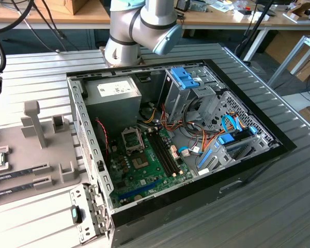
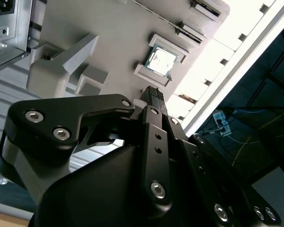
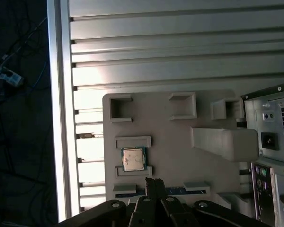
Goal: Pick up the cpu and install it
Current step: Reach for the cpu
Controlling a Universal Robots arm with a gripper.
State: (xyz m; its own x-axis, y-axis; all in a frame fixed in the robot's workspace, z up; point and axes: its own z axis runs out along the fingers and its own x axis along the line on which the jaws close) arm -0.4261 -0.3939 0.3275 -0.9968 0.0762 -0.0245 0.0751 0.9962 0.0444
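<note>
1. My pincer (image 3: 154, 181) has its two black fingers pressed together with nothing between them. In both wrist views the tips appear near the cpu (image 3: 133, 159) but hang well above the tray and do not touch it.
2. The cpu lies flat in a pocket of the grey tray (image 3: 180, 142), held between two raised bracket lips. That pocket is on the side of the tray toward the table's edge, well apart from the computer case (image 1: 212, 196).
3. The cpu is a small square chip with a silver-grey metal top that catches the light and a thin green rim around it.
4. The tray is matte grey, plastic by the look of it, with blocky square-cornered brackets and a tall upright post (image 1: 33, 121). Long narrow memory sticks (image 1: 20, 170) lie in slots along one of its edges.
5. The table (image 3: 180, 47) is ribbed metal – long parallel grooves, with a bright glare near its edge.
6. The case lies open on its side, with black outer walls and bare perforated sheet metal within. It holds a green motherboard (image 1: 144, 170), whose square socket frame (image 1: 132, 138) is near the grey power supply box (image 1: 116, 101). It also holds a drive cage with blue tabs (image 1: 186, 77) and loose orange, red and blue cables – all tangled between the cage and the board.
</note>
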